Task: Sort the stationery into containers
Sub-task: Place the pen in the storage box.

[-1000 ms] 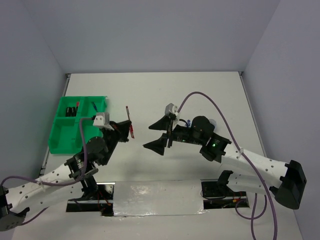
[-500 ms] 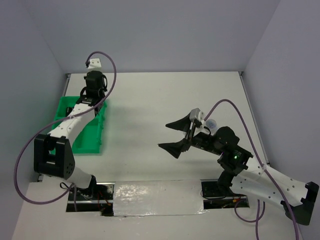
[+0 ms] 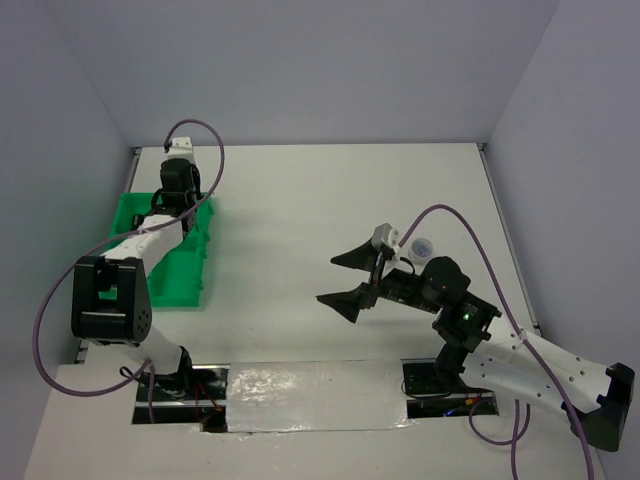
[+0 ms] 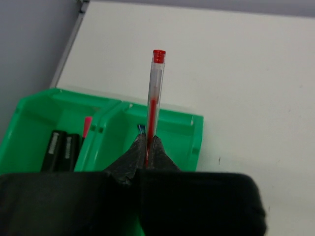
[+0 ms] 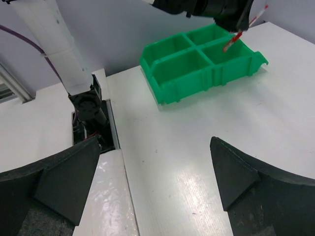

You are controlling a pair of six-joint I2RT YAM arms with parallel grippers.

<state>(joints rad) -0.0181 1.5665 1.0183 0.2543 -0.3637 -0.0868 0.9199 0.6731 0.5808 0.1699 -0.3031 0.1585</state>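
The green four-compartment tray (image 3: 172, 278) sits at the left. My left gripper (image 3: 182, 203) hangs over its far end, shut on a thin red pen (image 4: 155, 93) that sticks out past the fingertips, above the far right compartment (image 4: 172, 140). A blue pen tip (image 4: 141, 129) shows in that compartment. Black highlighters (image 4: 61, 150), one with a pink end, lie in the far left compartment. My right gripper (image 3: 331, 280) is wide open and empty above the table's middle. In the right wrist view the tray (image 5: 197, 66) and the held red pen (image 5: 235, 37) show far off.
A small translucent roll (image 3: 422, 247) lies on the table behind my right arm. The left wall runs close beside the tray. Arm bases and cables sit at the near edge (image 5: 88, 105).
My left arm has carried the red pen from the table's middle over to the tray's far end. My right gripper has drawn back to the right, still open.
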